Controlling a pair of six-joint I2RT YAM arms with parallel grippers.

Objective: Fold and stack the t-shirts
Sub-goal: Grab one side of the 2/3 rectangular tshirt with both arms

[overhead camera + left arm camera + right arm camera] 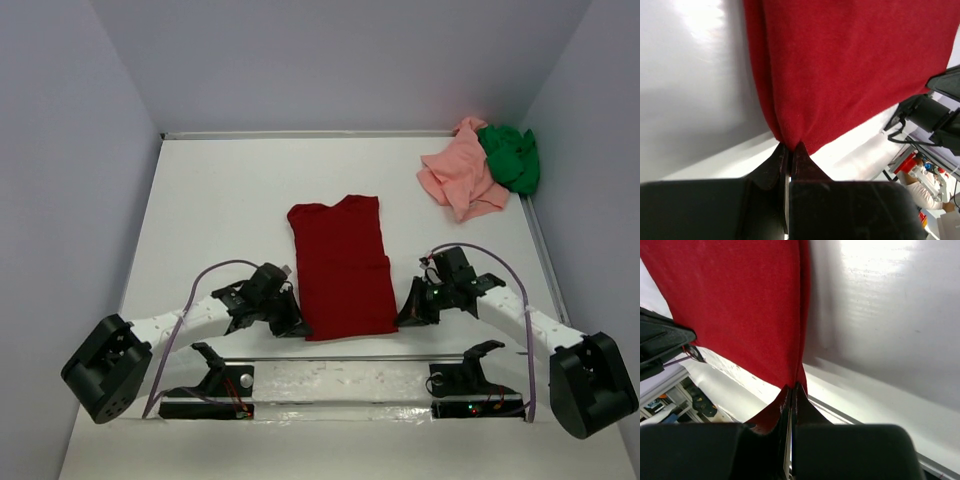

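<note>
**One shirt half folded, two not yet begun**

On the left, our left claw (296, 324) is clamped shut on the near left corner of the dark red shirt (340, 270). The left wrist view shows the cloth gathered to a point between the closed jaws, with the hem running away from them.

In the middle of the table (220, 200), the red shirt lies flat as a long narrow strip, collar end pointing away from us. No sleeves stick out at its sides, so we judge that they are already turned in and the lengthwise fold is made.

On the right, our right claw (406, 318) grips the near right corner in the same way, jaws together on a pinch of red cloth. With both near corners held, we judge the step in hand to be the cross fold, which would carry the near edge up toward the collar.

Further right, in the far corner, the pink shirt (460, 176) lies crumpled, and the green shirt (512, 155) is bunched up just beside it and touching it. Neither is laid out or folded.

So we count the task as early. One shirt is partly folded, two are untouched, and no stack is started.
</note>
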